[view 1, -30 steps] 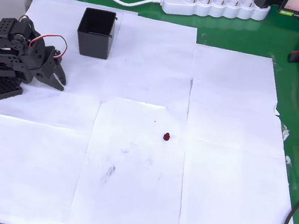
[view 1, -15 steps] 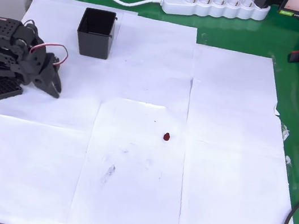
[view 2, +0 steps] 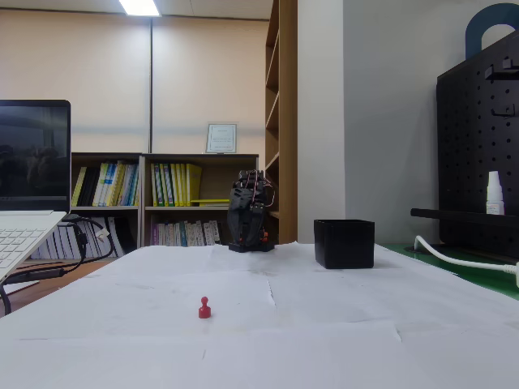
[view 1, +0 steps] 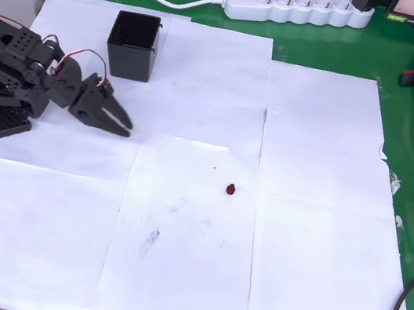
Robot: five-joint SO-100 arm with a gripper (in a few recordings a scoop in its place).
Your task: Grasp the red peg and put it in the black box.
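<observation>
**Peg loose on the paper, tool empty**

The peg (view 1: pixel 231 189) stands alone on the white paper covering the desk (view 1: pixel 328 48), well right of and below the box (view 1: pixel 133 45) in the overhead view. The tool (view 1: pixel 122 125) has its fingers drawn nearly together, holding and touching nothing. Since half a second ago it has reached out rightward, past the box's lower edge. The peg lies well apart from the fingertips, further right.

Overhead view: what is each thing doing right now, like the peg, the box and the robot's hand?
Peg: lying alone on the paper, not held, far from the hand.
Box: upright, open on top, looks empty.
Hand: above the paper between box and peg, holding nothing; open or shut, cannot tell.
Power strip: sockets look unused.
</observation>
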